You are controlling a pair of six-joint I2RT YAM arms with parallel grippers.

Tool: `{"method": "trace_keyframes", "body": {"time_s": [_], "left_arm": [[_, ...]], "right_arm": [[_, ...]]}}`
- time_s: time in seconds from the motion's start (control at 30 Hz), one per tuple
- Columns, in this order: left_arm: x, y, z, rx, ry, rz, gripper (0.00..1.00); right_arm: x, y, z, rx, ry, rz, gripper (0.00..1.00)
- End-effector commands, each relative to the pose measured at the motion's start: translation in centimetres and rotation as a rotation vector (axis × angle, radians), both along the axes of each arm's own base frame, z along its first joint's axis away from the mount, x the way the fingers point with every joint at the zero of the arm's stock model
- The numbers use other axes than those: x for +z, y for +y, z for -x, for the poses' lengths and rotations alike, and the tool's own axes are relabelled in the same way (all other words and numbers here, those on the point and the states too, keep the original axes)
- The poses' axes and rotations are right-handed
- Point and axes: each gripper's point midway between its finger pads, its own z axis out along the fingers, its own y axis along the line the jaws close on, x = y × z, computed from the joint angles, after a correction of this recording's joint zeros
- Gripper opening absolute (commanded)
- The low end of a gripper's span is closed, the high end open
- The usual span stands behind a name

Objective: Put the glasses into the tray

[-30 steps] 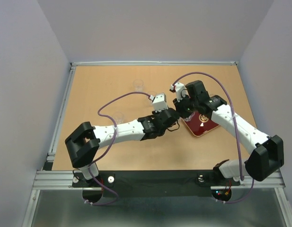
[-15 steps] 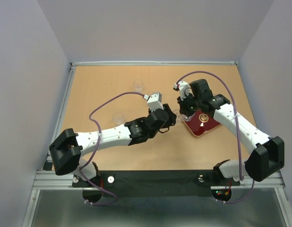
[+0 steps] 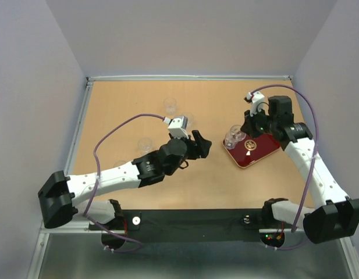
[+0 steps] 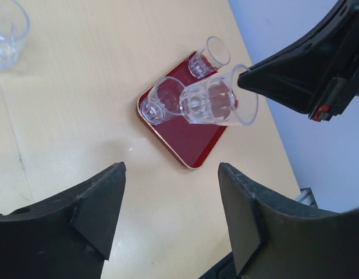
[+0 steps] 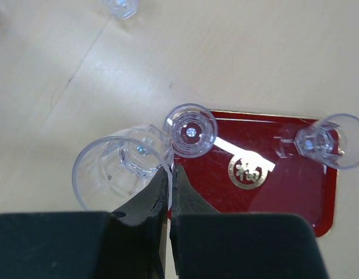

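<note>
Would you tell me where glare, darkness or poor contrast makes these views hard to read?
Top external: the clear glasses barely stand out against the table. Left wrist: the left gripper is near-black, little detail. Right wrist: a white glare streak crosses the tray beside its gold emblem.

Surfaces:
- Flat dark red rectangular tray (image 5: 290,195): high gloss, lacquer-like, with a thin gold edge line. Its round gold emblem (image 5: 247,170) looks metallic.
- Small clear colourless tumbler glasses (image 5: 191,129): smooth and transparent, with faceted bases. Glass or clear plastic, can't tell from here.
- Light tan table top (image 5: 255,52): wood-look, matt, faint grain.
- Left gripper (image 4: 170,174) and right gripper (image 5: 170,171): matt black plastic fingers.
- White arm shells (image 3: 109,177): smooth plastic, slight sheen.
- Purple cable (image 3: 138,116): smooth jacket.
- Near-edge rail (image 3: 68,220): bare ribbed metal.
</note>
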Motion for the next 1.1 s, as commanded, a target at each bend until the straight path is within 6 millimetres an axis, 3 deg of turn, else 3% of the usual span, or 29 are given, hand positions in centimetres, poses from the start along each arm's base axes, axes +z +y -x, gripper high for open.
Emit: {"method": "trace_keyframes", "body": {"time_s": [0.0,0.03,0.23,0.47,0.7,1.07], "left_arm": [[3.6,2.8,-0.5,0.001,-0.153,-0.026,0.80],[4.8,4.0,-0.7,0.018,-0.178,-0.022,0.82],[7.4,10.6,-1.8,0.089,-0.308,-0.180,0.90],[7.5,16.4,-2.6,0.211,-0.384,-0.395,0.96],[7.1,17.6,-2.6,0.233,-0.390,-0.465,0.96],[7.1,19.9,-1.5,0.263,-0.400,-0.456,0.97]], "right_arm": [[3.1,-2.4,0.0,-0.091,-0.122,-0.049,0.01],[3.4,-3.0,0.0,-0.119,-0.132,-0.049,0.00],[2.3,-8.4,0.0,-0.337,-0.122,-0.036,0.00],[1.1,-14.7,-0.6,-0.578,-0.099,-0.044,0.00],[-2.1,-18.4,-1.3,-0.692,-0.014,-0.065,0.00],[-5.9,-20.6,-4.1,-0.713,0.065,-0.079,0.00]]}}
